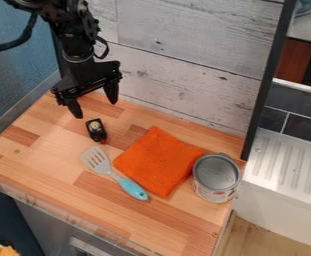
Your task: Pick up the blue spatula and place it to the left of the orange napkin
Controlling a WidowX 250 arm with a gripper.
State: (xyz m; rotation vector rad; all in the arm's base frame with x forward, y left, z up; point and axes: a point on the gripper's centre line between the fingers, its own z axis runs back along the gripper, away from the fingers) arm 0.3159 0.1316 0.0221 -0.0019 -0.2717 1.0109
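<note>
**Spatula and napkin: Condition and Placement**

Spatula: pale grey slotted head, light blue handle. Lies flat on the wooden counter – head toward the wall side, handle toward the front edge – along one side of the napkin, close beside it.

Napkin: plain orange cloth, roughly square. Lies flat – one corner toward the wall, the opposite corner near the handle end.

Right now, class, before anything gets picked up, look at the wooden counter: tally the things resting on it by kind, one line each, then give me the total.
Spatula: 1
Orange napkin: 1
Metal can: 1
Small black object, exact kind unclear: 1
Total: 4
</note>
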